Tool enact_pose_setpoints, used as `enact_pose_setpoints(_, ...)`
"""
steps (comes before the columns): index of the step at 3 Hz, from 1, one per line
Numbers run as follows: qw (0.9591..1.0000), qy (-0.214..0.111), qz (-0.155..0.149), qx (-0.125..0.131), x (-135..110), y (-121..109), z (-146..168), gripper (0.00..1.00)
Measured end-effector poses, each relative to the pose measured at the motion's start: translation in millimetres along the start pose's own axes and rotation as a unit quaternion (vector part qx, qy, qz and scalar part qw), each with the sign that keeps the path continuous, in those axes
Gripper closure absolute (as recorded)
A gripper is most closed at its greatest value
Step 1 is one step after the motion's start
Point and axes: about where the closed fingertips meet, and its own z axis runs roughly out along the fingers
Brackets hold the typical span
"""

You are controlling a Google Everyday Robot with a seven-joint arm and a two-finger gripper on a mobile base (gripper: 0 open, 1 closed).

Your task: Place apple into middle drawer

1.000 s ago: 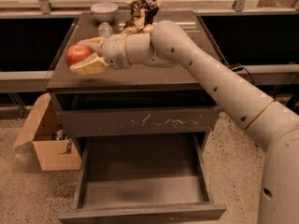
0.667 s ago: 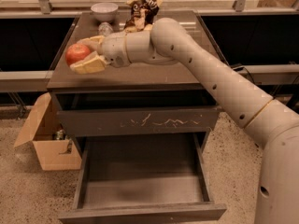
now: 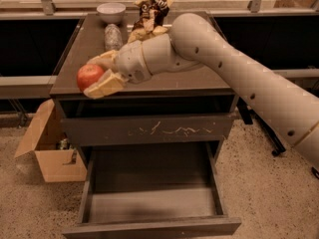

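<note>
The red apple [image 3: 87,75] is held between the cream fingers [image 3: 106,85] of my gripper [image 3: 90,77], which is shut on it at the front left corner of the cabinet top [image 3: 199,81]. The apple hangs just at or over the front edge. Below, the open drawer [image 3: 85,195] is pulled out, with a plain front panel and a bare grey floor. The partly open drawer's front [image 3: 149,131] above it bears pale scratch marks.
A clear plastic bottle [image 3: 113,35], a white bowl [image 3: 110,11] and a crumpled snack bag [image 3: 149,14] stand at the back of the cabinet top. An open cardboard box [image 3: 50,151] sits on the floor to the left. My arm reaches in from the right.
My gripper has carried the apple a little forward and down, toward the front edge of the cabinet top. The drawer has not moved.
</note>
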Motion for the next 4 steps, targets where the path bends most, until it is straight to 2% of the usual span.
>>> enact_pose_setpoints(1,0.9998,-0.007,0.021,0.002,22.0,42.4,-16.7,1.00)
enact_pose_setpoints(2,0.9952,-0.024,0.090,0.029,87.6,81.2,-29.7,1.00)
enact_pose_setpoints(3,0.9952,-0.024,0.090,0.029,87.6,81.2,-29.7,1.00)
enact_pose_setpoints(4,0.9928,-0.008,0.111,0.045,117.2,91.8,-39.1,1.00)
